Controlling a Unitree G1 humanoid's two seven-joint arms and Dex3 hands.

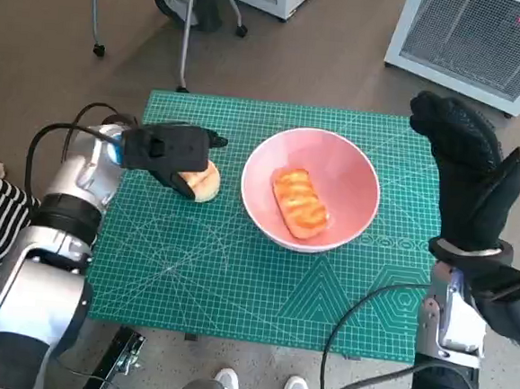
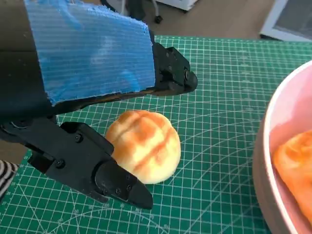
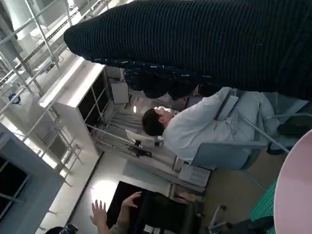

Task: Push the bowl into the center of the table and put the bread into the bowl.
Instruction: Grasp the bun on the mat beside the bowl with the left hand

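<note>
Bread first, going left to right: my left hand [image 1: 169, 154] sits over the round bun [image 1: 203, 183] on the mat [image 1: 235, 283], left of the bowl [image 1: 352, 166]. In the wrist view its fingers [image 2: 105, 175] bracket the bun on two sides; I cannot tell whether they press it or only flank it. The bowl lies just right of the bun, about mid-mat, already holding a long bread [image 1: 301, 202] whose axis runs far-left to near-right. My right hand [image 1: 473, 175] is raised beyond the bowl's right rim, spread, holding nothing. I judge the left hand nearer; the carry runs rightward.
</note>
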